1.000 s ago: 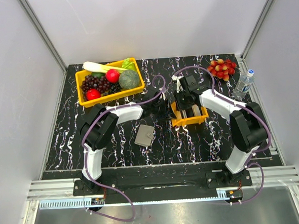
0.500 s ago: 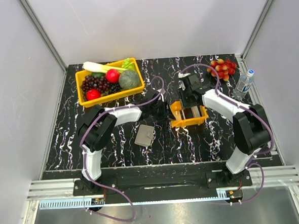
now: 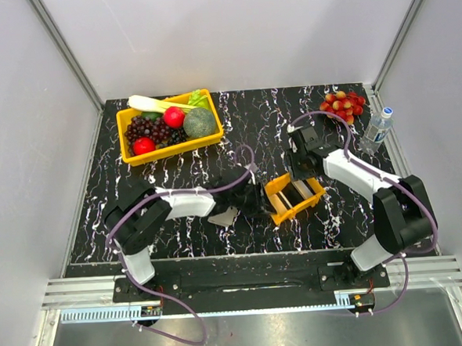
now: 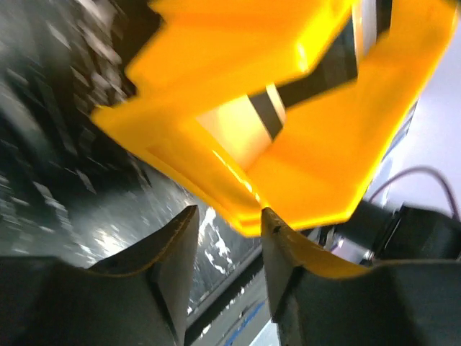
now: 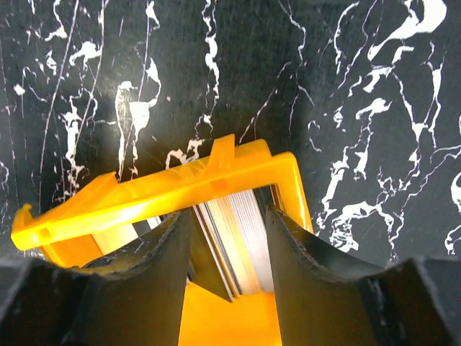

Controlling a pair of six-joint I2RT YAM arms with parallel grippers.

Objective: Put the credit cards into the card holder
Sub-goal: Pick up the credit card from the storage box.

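Observation:
The small orange tray [image 3: 296,210] lies turned at an angle at mid-table, with the credit cards [image 3: 298,190] standing on edge inside it. My left gripper [image 3: 259,199] is open at the tray's left rim; in the left wrist view the tray [image 4: 317,173] has its corner between my fingers [image 4: 229,213]. My right gripper [image 3: 302,171] hangs open over the tray's far end. In the right wrist view its jaws [image 5: 229,216] straddle the stack of cards [image 5: 241,241] with little room on each side. The grey card holder [image 3: 225,217] lies flat, partly hidden under my left arm.
A large yellow bin [image 3: 130,157] of fruit and vegetables stands at the back left. A cluster of red fruit [image 3: 342,105] and a water bottle [image 3: 376,129] are at the back right. The table is black marble with white veins.
The left arm has dragged the orange tray nearer and turned it. The right gripper has let its jaws widen and drawn back to the tray's far end. The left arm now covers part of the card holder.

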